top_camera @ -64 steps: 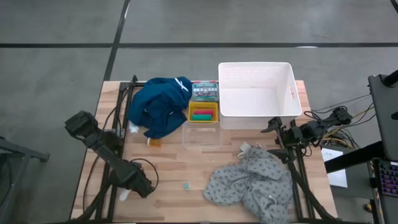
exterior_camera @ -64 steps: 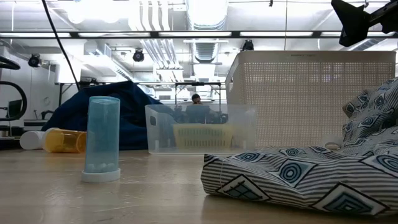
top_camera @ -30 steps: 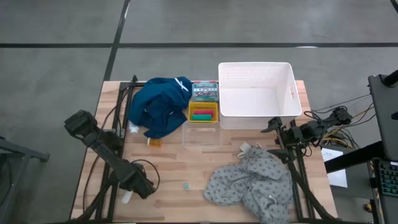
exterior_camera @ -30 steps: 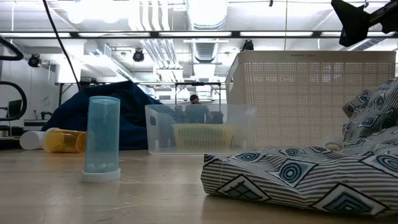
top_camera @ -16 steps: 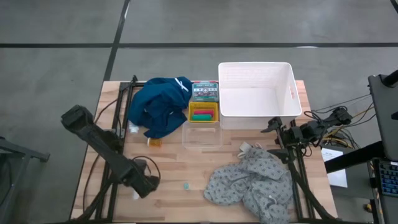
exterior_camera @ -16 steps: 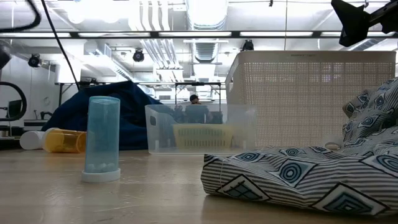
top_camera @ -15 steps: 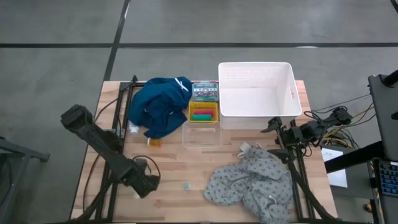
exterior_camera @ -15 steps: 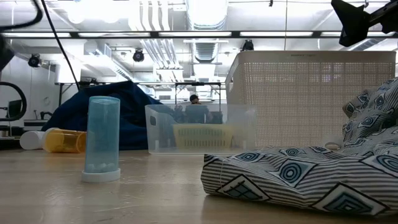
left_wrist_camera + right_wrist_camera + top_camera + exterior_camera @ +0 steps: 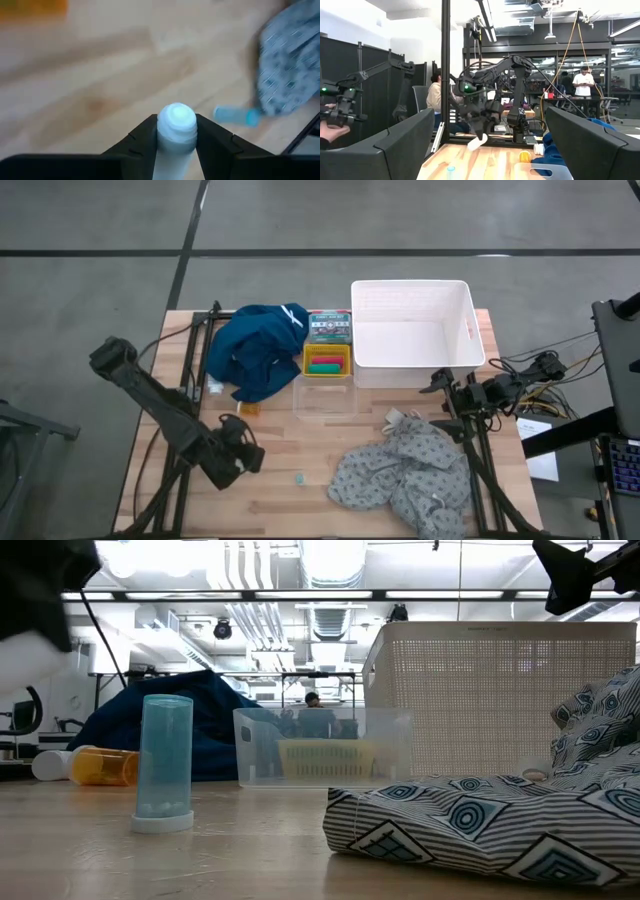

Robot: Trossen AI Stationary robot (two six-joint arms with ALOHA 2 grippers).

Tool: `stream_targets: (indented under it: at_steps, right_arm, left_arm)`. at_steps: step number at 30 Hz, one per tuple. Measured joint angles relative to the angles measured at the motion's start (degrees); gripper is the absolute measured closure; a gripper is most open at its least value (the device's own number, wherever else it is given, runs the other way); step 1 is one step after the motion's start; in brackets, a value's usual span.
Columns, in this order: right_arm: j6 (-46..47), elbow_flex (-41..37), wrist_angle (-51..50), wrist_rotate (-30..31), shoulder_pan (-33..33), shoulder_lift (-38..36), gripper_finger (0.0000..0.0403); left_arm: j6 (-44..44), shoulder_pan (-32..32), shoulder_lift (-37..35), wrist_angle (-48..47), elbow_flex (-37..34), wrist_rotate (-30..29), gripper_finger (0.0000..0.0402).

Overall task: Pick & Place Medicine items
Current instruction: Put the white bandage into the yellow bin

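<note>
The left end effector (image 9: 176, 145) is clamped on a white tube (image 9: 176, 125), carried above the desk (image 9: 270, 470) in front of the blue cloth (image 9: 255, 350), with a blue vial (image 9: 298, 477) standing on the wood just ahead. I judge this as the carry step; next the tube must travel toward the clear bin (image 9: 325, 398) or yellow tray (image 9: 326, 362) and be let go over it. The right end effector (image 9: 437, 380) waits with fingers spread wide beside the white basket (image 9: 410, 300); no writing is legible.
</note>
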Motion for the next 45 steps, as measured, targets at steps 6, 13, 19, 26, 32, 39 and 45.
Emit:
stream_targets:
  at_steps: [6,13,19,26,32,39,45]
  right_arm:
    - [0.0,0.0,0.0,0.0,0.0,0.0,0.0023]
    - [0.0,0.0,0.0,0.0,0.0,0.0,0.0023]
    - [0.0,0.0,0.0,0.0,0.0,0.0,0.0023]
    - [0.0,0.0,0.0,0.0,0.0,0.0,0.0023]
    - [0.0,0.0,0.0,0.0,0.0,0.0,0.0023]
    - [0.0,0.0,0.0,0.0,0.0,0.0,0.0023]
    - [0.0,0.0,0.0,0.0,0.0,0.0,0.0023]
  left_arm:
    - [12.4,2.2,-0.3,3.3,0.0,-9.9,0.0279]
    - [25.6,4.0,-0.3,7.8,0.0,-18.6,0.0279]
    - [32.7,4.2,-0.3,10.6,0.0,-24.4,0.0279]
    - [38.0,4.3,-0.2,14.1,0.0,-33.6,0.0279]
    - [40.5,5.0,-0.2,15.1,0.0,-42.2,0.0279]
    - [43.9,8.3,-0.2,16.3,0.0,-44.9,0.0279]
    - [43.9,15.1,-0.2,18.0,0.0,-45.0,0.0279]
